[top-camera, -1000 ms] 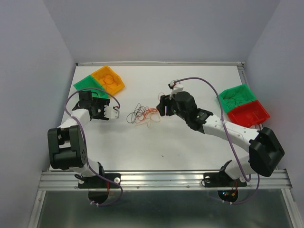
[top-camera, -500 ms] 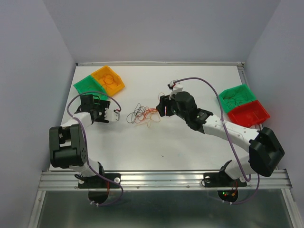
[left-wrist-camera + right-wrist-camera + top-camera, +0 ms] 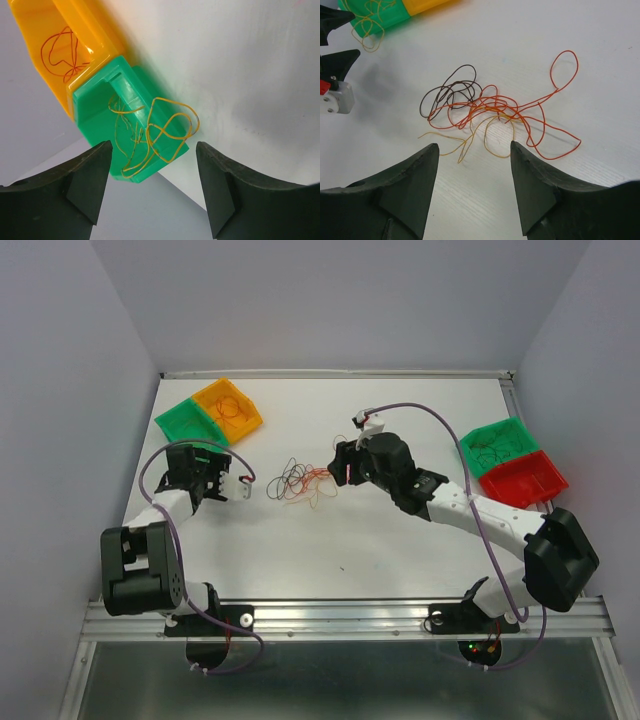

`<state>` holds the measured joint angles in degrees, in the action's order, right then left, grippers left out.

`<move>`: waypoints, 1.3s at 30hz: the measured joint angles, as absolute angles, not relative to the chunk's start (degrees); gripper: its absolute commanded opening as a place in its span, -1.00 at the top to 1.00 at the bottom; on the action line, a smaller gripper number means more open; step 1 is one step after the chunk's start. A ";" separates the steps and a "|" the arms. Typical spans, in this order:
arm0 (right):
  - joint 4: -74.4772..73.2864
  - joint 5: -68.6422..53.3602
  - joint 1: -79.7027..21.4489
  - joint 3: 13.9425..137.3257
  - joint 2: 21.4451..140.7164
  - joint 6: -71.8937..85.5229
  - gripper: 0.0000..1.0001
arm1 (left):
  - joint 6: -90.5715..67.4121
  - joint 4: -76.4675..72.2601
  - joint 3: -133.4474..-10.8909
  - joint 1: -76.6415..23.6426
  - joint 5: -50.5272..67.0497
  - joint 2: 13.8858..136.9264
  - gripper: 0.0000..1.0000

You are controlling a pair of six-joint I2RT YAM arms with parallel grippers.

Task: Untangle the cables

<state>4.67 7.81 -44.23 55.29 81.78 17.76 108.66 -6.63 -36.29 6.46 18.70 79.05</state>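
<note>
Two by two, found four bins at the sides of the table (image 3: 400, 560). At the far left, noted an orange bin (image 3: 95, 30) touching a left green bin (image 3: 90, 102), side by side. Inside the orange bin, made out a single red cable loop (image 3: 62, 52) lying on its floor. Inside the left green bin, saw a yellow cable (image 3: 150, 132) bunched in loose loops and partly spilling over the rim toward the table's middle. At the right edge, noted a right green bin (image 3: 475, 455) touching a red bin (image 3: 525, 480), with the red bin nearer the arms. Made out dark cables (image 3: 497, 445) coiled in the right green bin; could not tell from overhead about any contents of the red bin. Found the tangle (image 3: 490, 117) lying flat on the table near its middle, between the two grippers and well apart from every bin, with a dark brown strand looped on its left, red strands running out to the right and a pale yellow strand trailing on the near side. Saw the left gripper (image 3: 152, 145) hanging left of the tangle, near the left pair of bins, fingers spread wide and gripping nothing. Saw the right gripper (image 3: 474, 145) poised just right of the tangle, fingers likewise spread apart, touching no cable.
</note>
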 measured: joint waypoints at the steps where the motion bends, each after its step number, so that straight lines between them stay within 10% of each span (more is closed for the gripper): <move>1: 4.67 7.68 -44.23 55.29 81.78 17.76 -0.29 | 108.79 -6.70 -36.29 6.46 18.63 79.20 -0.57; 10: 4.75 7.44 -44.23 54.92 81.78 17.76 -0.29 | 109.10 -7.11 -36.47 6.46 17.02 85.41 -0.29; 19: 4.75 6.79 -44.23 54.68 81.78 17.78 -0.29 | 107.26 -14.59 -36.82 6.46 17.30 87.44 1.00; 39: 4.78 6.37 -44.23 54.65 81.76 17.76 -0.29 | 86.00 2.72 -71.37 8.80 18.63 106.26 1.00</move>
